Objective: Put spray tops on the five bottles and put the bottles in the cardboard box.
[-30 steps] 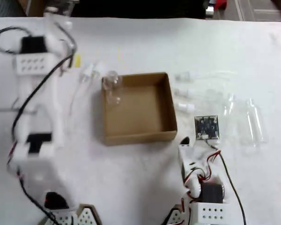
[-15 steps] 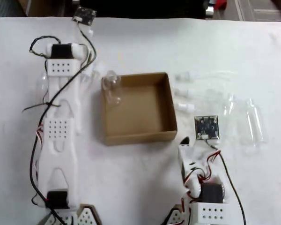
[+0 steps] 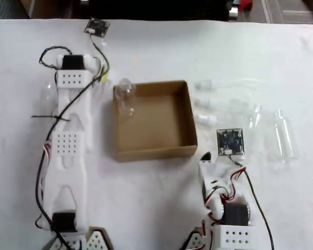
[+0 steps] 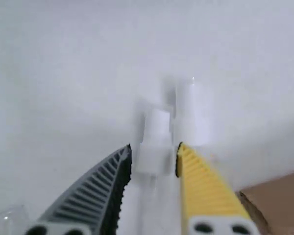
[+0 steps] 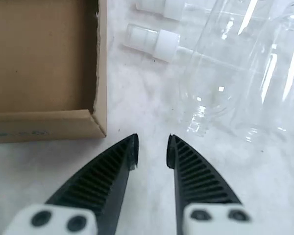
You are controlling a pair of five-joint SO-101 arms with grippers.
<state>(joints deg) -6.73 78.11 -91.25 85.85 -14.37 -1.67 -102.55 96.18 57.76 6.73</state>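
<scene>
A spray top (image 4: 156, 139) beside the cardboard box (image 3: 156, 152) is straddled by the parted left gripper (image 4: 153, 147), seemingly for pickup.

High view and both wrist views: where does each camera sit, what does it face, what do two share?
High view: fixed overhead, facing down on cardboard box, both arms.
Left wrist view: on left wrist, facing a spray top flanked by the left gripper.
Right wrist view: on right wrist, facing bottles past the right gripper.
Shared: high and right wrist views show the cardboard box.
</scene>
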